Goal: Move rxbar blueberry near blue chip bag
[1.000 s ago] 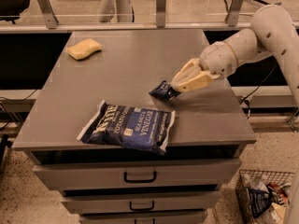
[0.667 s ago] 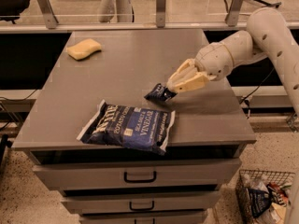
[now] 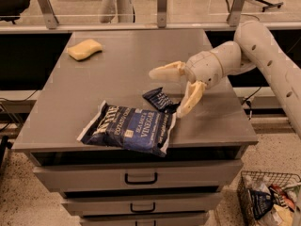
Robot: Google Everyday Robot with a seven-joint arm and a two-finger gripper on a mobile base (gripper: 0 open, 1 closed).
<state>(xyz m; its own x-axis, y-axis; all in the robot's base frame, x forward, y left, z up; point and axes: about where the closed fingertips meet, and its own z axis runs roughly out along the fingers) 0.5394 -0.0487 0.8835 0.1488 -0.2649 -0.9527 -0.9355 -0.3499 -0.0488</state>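
Observation:
The blue chip bag (image 3: 129, 127) lies flat near the table's front edge, its white lettering facing up. The rxbar blueberry (image 3: 160, 100), a small dark navy wrapper, lies on the table just beyond the bag's upper right corner, close to it. My gripper (image 3: 170, 92) is open above and to the right of the bar. One cream finger (image 3: 164, 72) points left above the bar. The other finger (image 3: 187, 102) points down beside the bar's right end. The bar is not held.
A yellow sponge (image 3: 84, 49) lies at the table's (image 3: 108, 74) far left. Drawers (image 3: 141, 178) sit under the tabletop. A wire basket (image 3: 268, 199) with wrappers stands on the floor at the lower right. A railing with posts (image 3: 162, 6) runs behind the table.
The gripper carried the bar left toward the chip bag, then opened and let it go. The bar now lies on the table beside the bag.

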